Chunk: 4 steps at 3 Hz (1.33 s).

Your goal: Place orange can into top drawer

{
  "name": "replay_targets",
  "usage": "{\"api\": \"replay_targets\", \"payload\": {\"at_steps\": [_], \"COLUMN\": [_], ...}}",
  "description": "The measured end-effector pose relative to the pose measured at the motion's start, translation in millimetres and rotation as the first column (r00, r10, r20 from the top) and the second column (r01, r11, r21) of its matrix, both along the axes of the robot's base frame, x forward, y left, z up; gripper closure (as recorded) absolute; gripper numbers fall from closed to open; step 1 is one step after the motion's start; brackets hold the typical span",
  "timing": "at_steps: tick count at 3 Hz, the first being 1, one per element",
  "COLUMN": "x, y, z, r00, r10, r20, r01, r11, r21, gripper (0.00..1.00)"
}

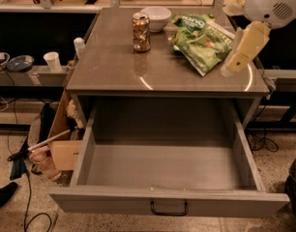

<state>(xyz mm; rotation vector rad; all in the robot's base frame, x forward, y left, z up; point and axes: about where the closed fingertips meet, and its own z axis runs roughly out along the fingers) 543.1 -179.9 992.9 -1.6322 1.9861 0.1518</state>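
Gripper (229, 69): hung over table's (114, 71) right edge; open and empty.
Risk: crossing reach might have snagged green bag (203, 43) or toppled orange can (141, 32).

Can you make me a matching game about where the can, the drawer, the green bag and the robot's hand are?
Things:
1 orange can
2 top drawer
3 green bag
4 hand

Places:
A pulled open under the tabletop
B hovering near the tabletop's right edge
C standing upright by the white bowl
D lying flat on the tabletop's right side

Pairs: 1-C, 2-A, 3-D, 4-B
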Motion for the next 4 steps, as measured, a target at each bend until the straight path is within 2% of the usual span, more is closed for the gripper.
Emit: {"api": "replay_targets", "payload": {"at_steps": [1, 2, 3, 4], "x": [18.6, 23.8, 23.8, 35.1], "y": [15.7, 19.6, 19.6, 22.6], "z": [-3.7, -2.6, -2.6, -4.6], "r00": [0.9965, 0.9953, 0.9953, 0.9944], "r10": [0.075, 0.089, 0.089, 0.101], "r20": [-0.038, -0.039, -0.039, -0.034], "r01": [-0.070, -0.082, -0.082, -0.092], "r11": [0.991, 0.987, 0.987, 0.977], "r21": [0.110, 0.140, 0.140, 0.194], "gripper": [0.00, 0.00, 0.00, 0.00]}}
